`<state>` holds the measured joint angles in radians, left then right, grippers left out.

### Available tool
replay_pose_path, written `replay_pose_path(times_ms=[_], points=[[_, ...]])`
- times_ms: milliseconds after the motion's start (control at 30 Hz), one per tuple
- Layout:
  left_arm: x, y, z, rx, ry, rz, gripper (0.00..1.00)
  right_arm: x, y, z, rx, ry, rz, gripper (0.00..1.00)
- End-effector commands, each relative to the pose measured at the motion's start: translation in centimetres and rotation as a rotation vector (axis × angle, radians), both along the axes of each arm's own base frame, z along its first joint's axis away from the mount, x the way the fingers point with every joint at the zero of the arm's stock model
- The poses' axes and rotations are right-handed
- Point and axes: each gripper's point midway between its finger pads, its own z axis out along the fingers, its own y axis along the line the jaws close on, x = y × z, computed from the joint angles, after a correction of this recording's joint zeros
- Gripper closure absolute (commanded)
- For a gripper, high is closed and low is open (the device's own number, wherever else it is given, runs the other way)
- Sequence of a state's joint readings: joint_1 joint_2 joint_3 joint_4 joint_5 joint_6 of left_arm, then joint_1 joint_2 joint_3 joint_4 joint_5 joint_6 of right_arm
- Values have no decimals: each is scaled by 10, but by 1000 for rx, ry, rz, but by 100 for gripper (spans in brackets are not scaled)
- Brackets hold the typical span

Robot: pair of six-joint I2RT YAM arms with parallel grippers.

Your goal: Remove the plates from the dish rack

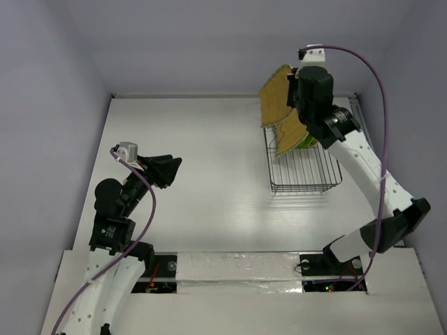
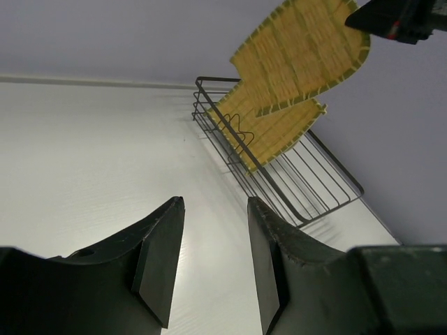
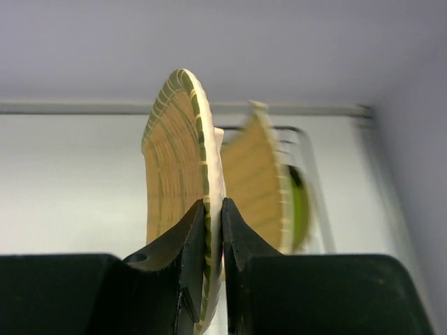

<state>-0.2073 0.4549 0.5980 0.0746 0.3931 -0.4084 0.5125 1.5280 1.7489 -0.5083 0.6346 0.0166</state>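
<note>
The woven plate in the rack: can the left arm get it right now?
Probably not easily. Nothing lies between the open left fingers and the dish rack, but it sits far across the table, and the right fingers hold a lifted plate just above the woven plate inside.

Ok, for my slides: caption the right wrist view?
Right gripper clamps a woven yellow plate edge-on; a second plate stands blurred behind.

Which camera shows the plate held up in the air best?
The left wrist view: the held plate faces it, its yellow woven pattern plain. The top view shows it small and tilted; the right wrist view shows only its edge, pinched in the right gripper.
</note>
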Motion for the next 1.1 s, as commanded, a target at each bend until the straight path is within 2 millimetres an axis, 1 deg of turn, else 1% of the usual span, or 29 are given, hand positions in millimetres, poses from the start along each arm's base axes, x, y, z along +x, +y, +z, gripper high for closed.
replay_pose_path(times_ms=[0, 33, 67, 100, 133, 167, 200, 233, 267, 300, 333, 367, 400, 433, 467, 500, 533, 567, 600, 667, 700, 733, 833, 867, 900, 933, 967, 1033, 1067], points=[[-3, 6, 28, -10, -75, 32, 61, -22, 82, 64, 399, -196, 381, 100], [-3, 7, 29, -11, -76, 37, 61, -25, 93, 65, 443, -203, 433, 100], [-2, 8, 27, -8, -70, 41, 61, -30, 114, 61, 480, -184, 526, 100], [-2, 9, 28, -9, -71, 46, 61, -27, 124, 60, 511, -184, 560, 100], [-2, 9, 27, -9, -68, 48, 61, -27, 139, 55, 565, -158, 596, 100], [-2, 9, 27, -9, -68, 48, 61, -24, 165, 44, 611, -120, 656, 100], [-2, 9, 27, -9, -68, 49, 61, -23, 178, 35, 612, -105, 686, 100], [-2, 9, 27, -8, -66, 48, 61, -21, 190, 29, 656, -85, 696, 100], [-1, 9, 25, -7, -62, 48, 61, -12, 206, 8, 670, -42, 698, 100], [-1, 9, 26, -9, -63, 50, 61, -14, 226, 12, 734, -58, 725, 100], [0, 10, 25, -10, -59, 55, 61, -12, 238, 5, 765, -45, 733, 100], [0, 10, 25, -10, -56, 59, 61, -4, 256, -19, 783, -3, 737, 100], [1, 12, 24, -9, -53, 69, 62, -1, 269, -21, 816, -7, 751, 100], [1, 12, 24, -8, -52, 72, 62, -4, 287, -19, 862, 7, 767, 100], [2, 12, 23, -7, -48, 73, 62, 0, 298, -26, 877, 25, 765, 100], [2, 13, 23, -7, -48, 77, 62, 10, 314, -59, 874, 85, 745, 100], [2, 13, 23, -7, -46, 77, 62, 10, 327, -67, 901, 112, 736, 100], [2, 13, 23, -6, -45, 77, 62, 18, 333, -63, 919, 101, 731, 100], [3, 13, 23, -7, -46, 80, 62, 24, 347, -93, 933, 162, 706, 100], [3, 13, 22, -6, -42, 80, 62, 32, 356, -102, 965, 178, 692, 100], [3, 13, 22, -6, -42, 80, 62, 35, 360, -112, 989, 200, 678, 100], [4, 13, 22, -6, -40, 81, 62, 40, 365, -134, 985, 231, 661, 100], [3, 13, 21, -7, -39, 78, 62, 44, 375, -155, 1011, 273, 654, 100], [3, 12, 21, -8, -39, 73, 62, 46, 379, -173, 1008, 304, 647, 99], [3, 11, 20, -8, -35, 68, 62, 46, 381, -179, 1012, 317, 644, 97], [3, 11, 20, -8, -37, 68, 62, 47, 384, -183, 1027, 332, 639, 92], [4, 11, 20, -8, -35, 67, 62, 46, 386, -196, 1025, 359, 636, 80], [4, 11, 21, -8, -37, 70, 62, 44, 388, -208, 1033, 384, 628, 67], [4, 12, 21, -8, -37, 71, 62, 44, 387, -213, 1033, 388, 621, 53]])
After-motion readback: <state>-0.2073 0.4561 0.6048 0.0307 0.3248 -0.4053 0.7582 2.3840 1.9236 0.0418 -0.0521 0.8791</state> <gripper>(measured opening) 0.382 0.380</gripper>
